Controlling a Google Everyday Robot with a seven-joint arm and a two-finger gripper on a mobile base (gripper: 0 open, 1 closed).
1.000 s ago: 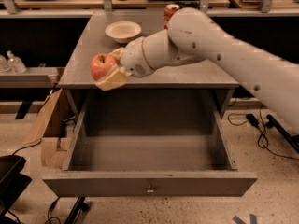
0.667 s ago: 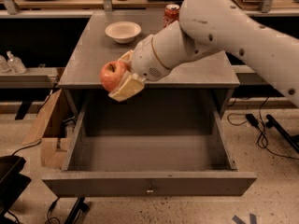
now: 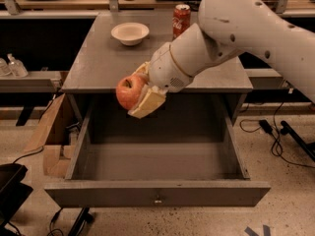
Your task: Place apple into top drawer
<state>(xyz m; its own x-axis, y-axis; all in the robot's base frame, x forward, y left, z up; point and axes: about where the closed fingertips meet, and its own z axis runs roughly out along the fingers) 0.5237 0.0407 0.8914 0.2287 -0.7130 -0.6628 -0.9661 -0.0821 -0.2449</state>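
Half of the tool (image 3: 142,88) is buried behind the apple (image 3: 129,91). You only get one pale yellowish finger (image 3: 146,103) under it and a sliver of the other poking out on top, but it's clearly clamped around the fruit. The white arm (image 3: 231,28) runs off the right edge, so no base in sight, and it covers the foot of the red soda can (image 3: 181,19) at the back of the tabletop (image 3: 103,58). The rear of the top drawer (image 3: 157,194) sits in shadow under the tabletop, hard to read back there.

The apple is red with a yellow-orange patch, stem dimple facing up-left. Its right side is hidden by the fingers. It hangs in the air just off the tabletop's front edge, over the back-left part of the pulled-out drawer, touching neither.

Compared with a moment ago, the apple and tool have come forward and slid a bit right, off the tabletop edge. The drawer and the white bowl (image 3: 130,33) haven't budged.
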